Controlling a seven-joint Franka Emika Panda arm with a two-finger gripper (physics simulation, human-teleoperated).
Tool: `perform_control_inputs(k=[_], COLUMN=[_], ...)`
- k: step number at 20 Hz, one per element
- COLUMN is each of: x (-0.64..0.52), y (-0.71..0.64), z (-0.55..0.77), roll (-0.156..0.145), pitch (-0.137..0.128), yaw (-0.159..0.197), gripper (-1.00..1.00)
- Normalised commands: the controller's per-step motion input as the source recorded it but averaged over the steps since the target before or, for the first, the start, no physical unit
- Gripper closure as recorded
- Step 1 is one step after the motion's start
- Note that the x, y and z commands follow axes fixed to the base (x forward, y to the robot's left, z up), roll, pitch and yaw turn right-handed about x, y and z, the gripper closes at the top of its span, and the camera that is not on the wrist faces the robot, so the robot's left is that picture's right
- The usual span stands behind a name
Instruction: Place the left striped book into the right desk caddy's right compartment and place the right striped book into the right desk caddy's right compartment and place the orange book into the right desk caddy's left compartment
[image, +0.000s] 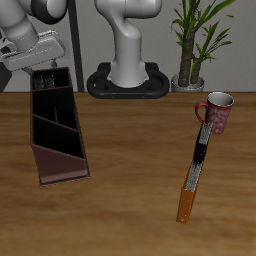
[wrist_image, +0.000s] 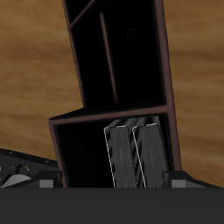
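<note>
Wooden table, potted plant behind. Gripper hangs over the long maroon-brown desk caddy; fingers are wide open. Two striped books stand inside one end compartment (beneath the gripper). The long narrow orange book lies well apart near a red mug. Risk: fingers snagging the caddy wall on withdrawal, shifting it.

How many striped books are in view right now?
2: both striped books stand side by side in one end compartment of the right desk caddy, seen in the wrist view. In the exterior view that compartment is in front of the arm.
</note>
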Motion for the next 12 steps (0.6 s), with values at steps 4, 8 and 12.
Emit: perform_control_inputs(k=[4,8,12], x=[0.12,0.14,0.35], y=[0.03,0.10,0.29], z=[0.09,0.17,0.24], roll=[-0.047,-0.053,-0.113], pitch=[-0.028,-0.049,-0.075], yaw=[0.029,0.021,0.042], gripper=[-1.00,-1.00,-1.00])
